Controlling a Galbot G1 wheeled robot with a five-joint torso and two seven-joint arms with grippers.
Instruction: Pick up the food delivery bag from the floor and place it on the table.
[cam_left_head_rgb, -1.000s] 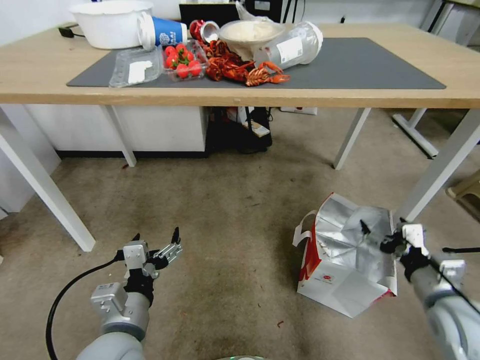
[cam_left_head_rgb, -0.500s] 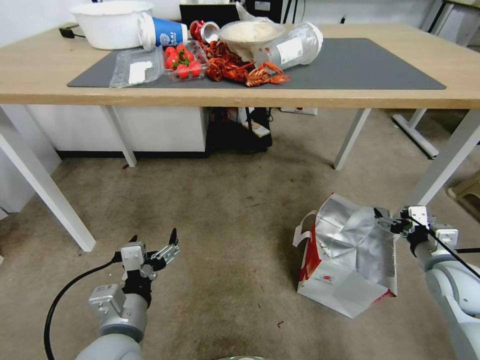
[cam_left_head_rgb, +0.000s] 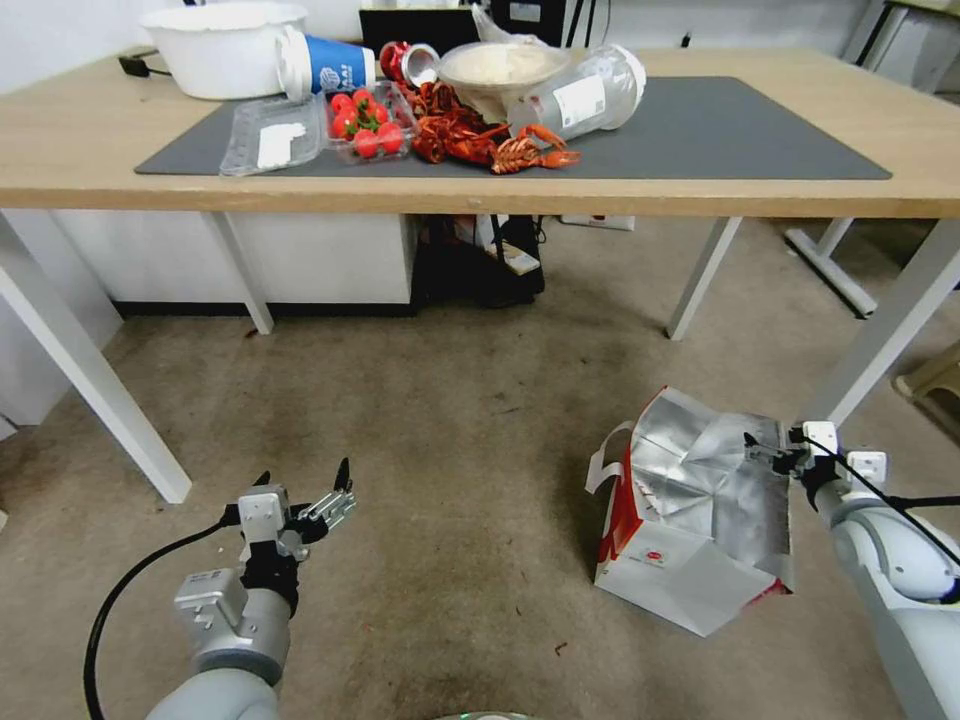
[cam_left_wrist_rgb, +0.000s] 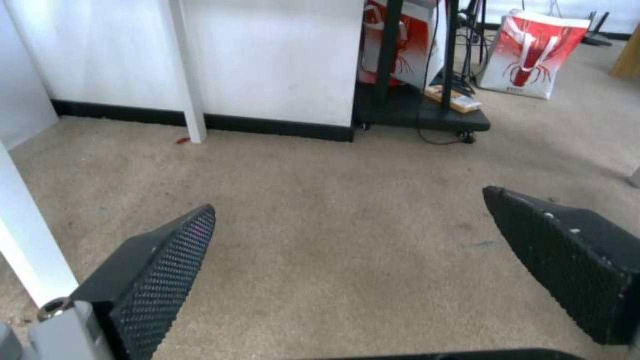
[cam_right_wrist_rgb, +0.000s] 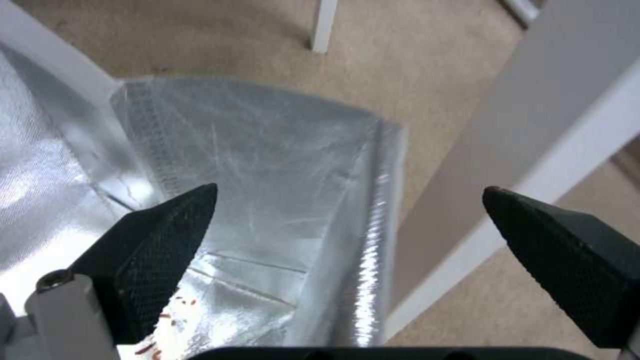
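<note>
So your right gripper (cam_left_head_rgb: 770, 452) is sitting right at the far rim of the big white paper delivery bag with red side panels and silver foil lining (cam_left_head_rgb: 690, 520), fingers spread wide apart. From the right wrist camera the foil wall of the bag's mouth (cam_right_wrist_rgb: 267, 200) runs between the two black fingertips (cam_right_wrist_rgb: 170, 220), with one finger over the shiny inside and the other out over a white table leg (cam_right_wrist_rgb: 533, 165). Can't tell if either pad is actually touching the foil yet.

The bag itself is on the stained brown-grey floor (cam_left_head_rgb: 450, 450), mouth open, just below and beside that gripper, next to the leg of the long light-wood table with the dark grey mat (cam_left_head_rgb: 80, 150).

Your left gripper (cam_left_head_rgb: 305, 490) hangs low over bare floor, well apart from the bag, its fingers wide open too and holding nothing.
</note>
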